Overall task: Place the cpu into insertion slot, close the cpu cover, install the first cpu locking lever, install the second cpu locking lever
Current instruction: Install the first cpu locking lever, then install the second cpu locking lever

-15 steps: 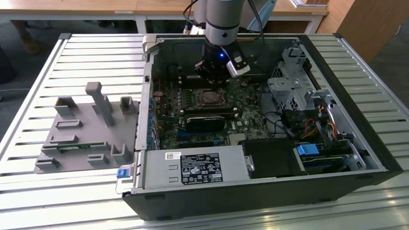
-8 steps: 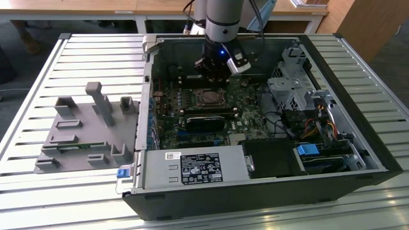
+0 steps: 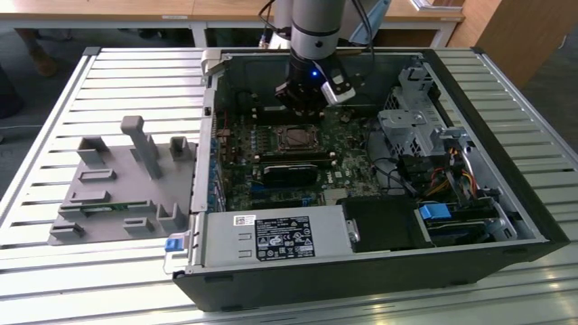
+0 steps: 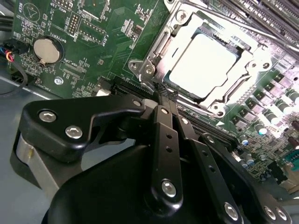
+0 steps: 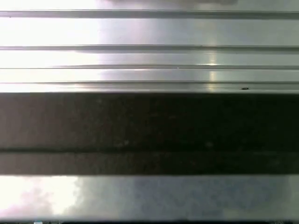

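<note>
Hand (image 4: 164, 93) closed, tips beside cpu cover (image 4: 236, 88).

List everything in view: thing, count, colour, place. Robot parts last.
computer case: one, black, open on the slatted table
motherboard: one, green, inside the case
cpu: one, silver, seated in the insertion slot
cpu cover: one, silver, lying around the cpu
coin battery: one, silver, on the motherboard
power supply: one, silver-grey, at the case's near edge
fixture tray: one, grey, at the exterior view's left
gripper: one, black, fingertips together beside the slot's corner
</note>
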Robot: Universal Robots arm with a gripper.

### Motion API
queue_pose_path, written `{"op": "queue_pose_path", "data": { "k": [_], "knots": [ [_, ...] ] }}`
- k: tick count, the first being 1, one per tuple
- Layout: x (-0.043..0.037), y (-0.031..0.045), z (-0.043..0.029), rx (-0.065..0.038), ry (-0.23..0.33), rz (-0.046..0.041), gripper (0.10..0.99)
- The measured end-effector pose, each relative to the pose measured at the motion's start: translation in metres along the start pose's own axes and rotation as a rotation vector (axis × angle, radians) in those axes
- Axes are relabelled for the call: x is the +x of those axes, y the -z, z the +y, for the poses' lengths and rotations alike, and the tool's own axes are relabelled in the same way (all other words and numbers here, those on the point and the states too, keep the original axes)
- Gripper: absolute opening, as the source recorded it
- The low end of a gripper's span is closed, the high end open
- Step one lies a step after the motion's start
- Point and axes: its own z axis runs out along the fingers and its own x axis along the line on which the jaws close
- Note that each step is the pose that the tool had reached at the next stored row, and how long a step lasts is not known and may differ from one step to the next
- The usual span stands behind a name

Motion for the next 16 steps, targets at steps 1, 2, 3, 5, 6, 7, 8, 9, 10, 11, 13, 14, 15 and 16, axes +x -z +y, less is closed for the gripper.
{"op": "queue_pose_path", "data": {
  "k": [1, 2, 3, 5, 6, 7, 8, 9, 10, 11, 13, 14, 15, 16],
  "knots": [
    [-0.0002, 0.0000, -0.0004, 0.000, 0.000, 0.0000, 0.118],
    [-0.0003, 0.0000, -0.0006, 0.000, 0.000, -0.0001, 0.118],
    [-0.0004, 0.0000, -0.0008, 0.000, 0.000, -0.0001, 0.118],
    [-0.0006, 0.0000, -0.0012, 0.000, 0.000, 0.0000, 0.118],
    [-0.0006, 0.0001, -0.0013, 0.000, 0.000, 0.0000, 0.118],
    [-0.0007, 0.0001, -0.0014, 0.000, 0.000, 0.0000, 0.118],
    [-0.0008, 0.0001, -0.0016, 0.000, 0.000, 0.0000, 0.118],
    [-0.0008, 0.0001, -0.0017, 0.000, 0.000, -0.0001, 0.118],
    [-0.0009, 0.0001, -0.0019, 0.000, 0.000, -0.0001, 0.118],
    [-0.0010, 0.0001, -0.0021, 0.000, 0.000, -0.0001, 0.118],
    [-0.0012, 0.0002, -0.0026, 0.000, 0.000, 0.0001, 0.118],
    [-0.0014, 0.0002, -0.0029, 0.000, 0.000, 0.0000, 0.118],
    [-0.0016, 0.0002, -0.0033, 0.000, 0.000, 0.0000, 0.118],
    [-0.0018, 0.0002, -0.0035, 0.000, 0.000, -0.0001, 0.118]
  ]
}}
